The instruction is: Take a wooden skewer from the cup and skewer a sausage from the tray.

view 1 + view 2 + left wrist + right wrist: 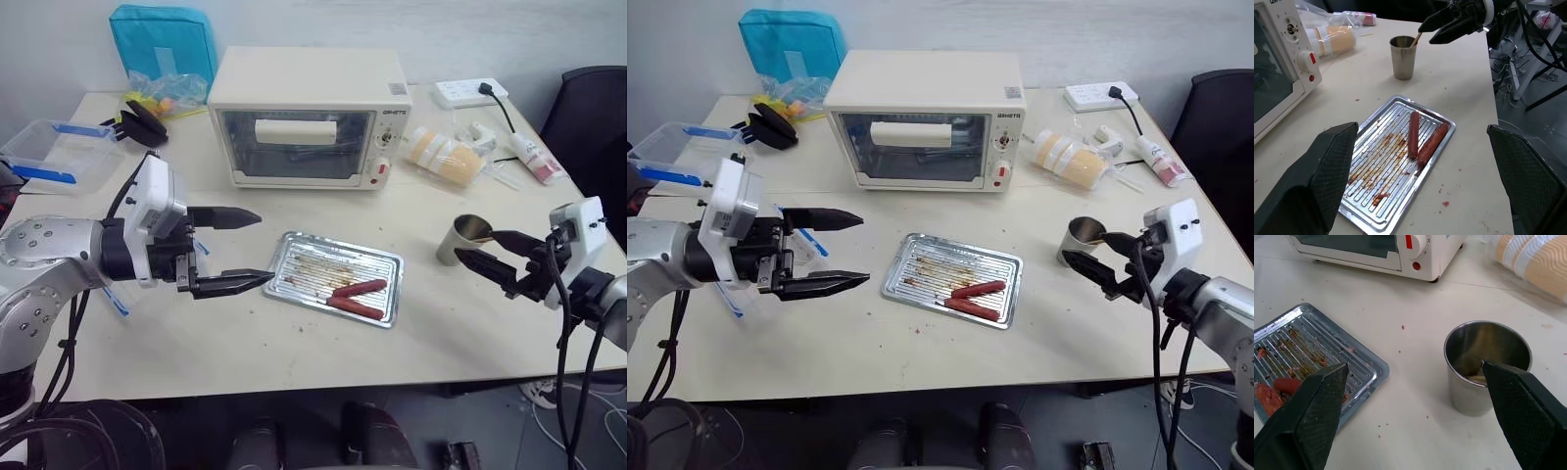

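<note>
The steel cup (460,241) stands on the table to the right of the tray (294,247). A wooden skewer (1416,39) leans out over the cup's rim. Two reddish-brown sausages (360,288) (355,307) lie side by side at the tray's right end. My right gripper (476,245) is open, its fingertips level with the cup's rim on its right side and holding nothing. My left gripper (261,248) hovers open and holding nothing, just left of the tray.
A cream toaster oven (309,117) sits behind the tray. A plastic-wrapped cup stack (446,157) and a power strip (470,91) lie at the back right. A clear box with blue clips (54,147) is at the far left. The table's front edge (323,377) is near.
</note>
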